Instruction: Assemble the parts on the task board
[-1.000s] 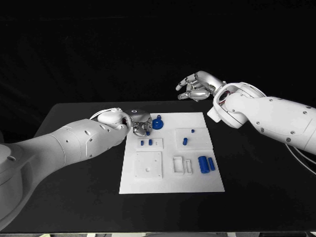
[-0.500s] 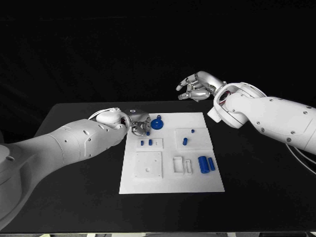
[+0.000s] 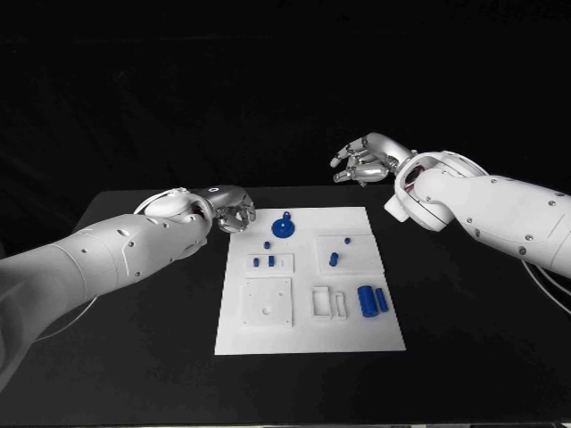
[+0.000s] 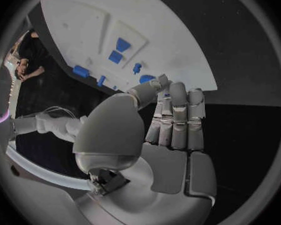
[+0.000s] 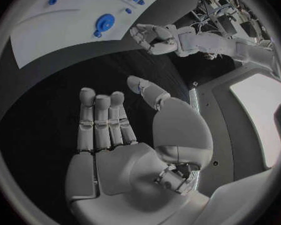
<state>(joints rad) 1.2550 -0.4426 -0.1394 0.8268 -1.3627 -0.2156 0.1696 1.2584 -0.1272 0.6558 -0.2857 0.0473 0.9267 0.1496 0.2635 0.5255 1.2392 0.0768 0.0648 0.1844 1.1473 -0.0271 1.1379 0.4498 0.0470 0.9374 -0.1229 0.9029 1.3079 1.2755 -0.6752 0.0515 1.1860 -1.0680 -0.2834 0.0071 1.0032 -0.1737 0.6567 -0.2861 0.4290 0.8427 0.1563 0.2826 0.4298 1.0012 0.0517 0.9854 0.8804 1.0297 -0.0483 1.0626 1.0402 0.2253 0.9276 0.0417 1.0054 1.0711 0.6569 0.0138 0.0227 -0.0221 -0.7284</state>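
the task board (image 3: 308,312) lies on the table (image 3: 131,357) between my hands; the left hand (image 3: 225,207) is released and empty just beside its far corner, the right hand (image 3: 367,160) released above and beyond it. the round blue part (image 3: 283,227) lies just past the left fingertips (image 4: 178,90). i judge it light, stiff and slippery, best pinched by its stem; the small blue pegs (image 3: 268,261) nearby could be knocked.

The room is dark, but the white board (image 3: 309,276) shines bright under light from above. The head view looks sharp. Both wrist views are round, bend straight edges and go dark at the rim.
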